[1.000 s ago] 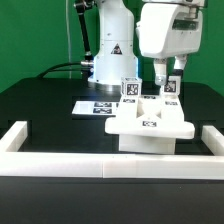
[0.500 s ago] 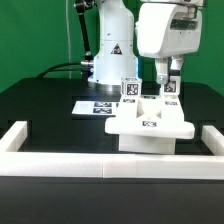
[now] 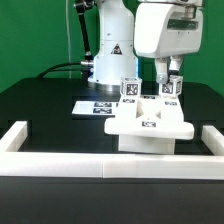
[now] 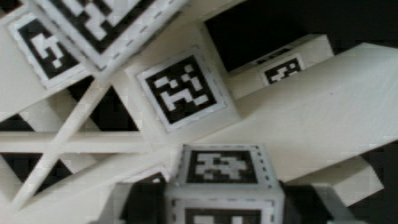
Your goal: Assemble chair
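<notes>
Black table (image 3: 45,110) lies free on the exterior view's left (border wall (image 3: 60,160) hems the front).

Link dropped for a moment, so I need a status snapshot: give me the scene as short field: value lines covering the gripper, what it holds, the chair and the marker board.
gripper: gripper shut, down over the chair's upright piece on the exterior view's right
held item: tagged leg, clamped between the fingers
chair: chair, partly built, white seat panel raised on a white block with tagged uprights standing on it
second upright: leg, free of the gripper
marker board: marker board, flat on the table behind the chair
border wall: border wall, along the near edge
</notes>
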`<state>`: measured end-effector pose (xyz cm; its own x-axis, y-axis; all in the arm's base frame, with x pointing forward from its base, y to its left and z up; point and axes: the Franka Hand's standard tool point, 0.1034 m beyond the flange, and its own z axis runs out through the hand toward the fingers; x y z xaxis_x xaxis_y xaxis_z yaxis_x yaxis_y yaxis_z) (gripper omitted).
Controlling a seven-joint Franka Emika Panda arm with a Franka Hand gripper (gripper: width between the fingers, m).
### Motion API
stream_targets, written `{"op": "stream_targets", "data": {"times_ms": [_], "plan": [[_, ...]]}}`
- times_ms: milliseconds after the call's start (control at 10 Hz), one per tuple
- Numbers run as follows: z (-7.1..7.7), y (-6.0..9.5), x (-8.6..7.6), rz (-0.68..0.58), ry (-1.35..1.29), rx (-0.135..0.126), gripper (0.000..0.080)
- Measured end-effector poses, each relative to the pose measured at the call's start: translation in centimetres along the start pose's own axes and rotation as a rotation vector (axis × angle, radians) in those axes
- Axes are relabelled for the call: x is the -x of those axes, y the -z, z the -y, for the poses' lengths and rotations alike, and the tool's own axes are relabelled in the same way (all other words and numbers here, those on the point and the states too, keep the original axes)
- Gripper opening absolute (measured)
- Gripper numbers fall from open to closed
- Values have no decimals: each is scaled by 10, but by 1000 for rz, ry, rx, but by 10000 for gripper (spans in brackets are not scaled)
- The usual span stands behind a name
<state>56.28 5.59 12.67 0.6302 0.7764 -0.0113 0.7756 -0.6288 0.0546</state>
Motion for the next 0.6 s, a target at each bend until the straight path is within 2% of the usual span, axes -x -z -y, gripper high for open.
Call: {"op": "stream_targets", "data": {"times_ms": [600], "plan": [[-3, -1, 4, -11, -421, 9, 287]]}}
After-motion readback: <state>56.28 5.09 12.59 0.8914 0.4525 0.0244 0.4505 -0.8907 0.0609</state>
